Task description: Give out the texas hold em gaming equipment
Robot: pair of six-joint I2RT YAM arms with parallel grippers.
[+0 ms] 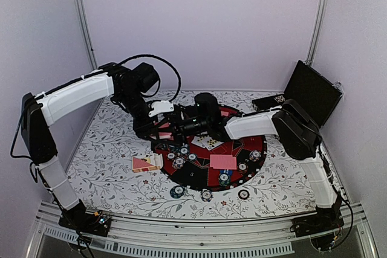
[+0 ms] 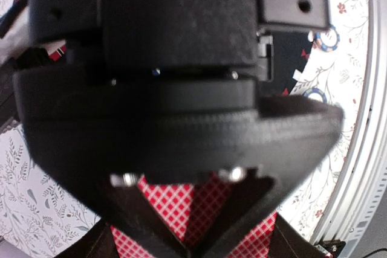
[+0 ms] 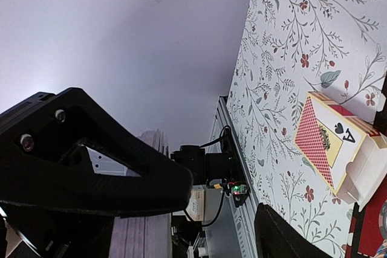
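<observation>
Over the back left of the round mat, my left gripper (image 1: 162, 126) and right gripper (image 1: 181, 126) meet tip to tip. In the left wrist view my left gripper (image 2: 190, 243) holds red-checked playing cards (image 2: 163, 209), and the right arm's black body fills the rest of that view. My right gripper (image 3: 224, 200) is open, with the playing cards between its fingers. On the mat (image 1: 257, 161) lie a pink-backed card (image 1: 222, 161), face-up cards (image 1: 208, 142) and several poker chips (image 1: 177, 162). Three chips (image 1: 207, 195) lie on the cloth in front.
An open card box (image 1: 145, 163) (image 3: 338, 143) lies on the floral cloth left of the mat. A black hinged case (image 1: 311, 92) stands open at the back right. The metal rail (image 1: 199, 228) runs along the near edge.
</observation>
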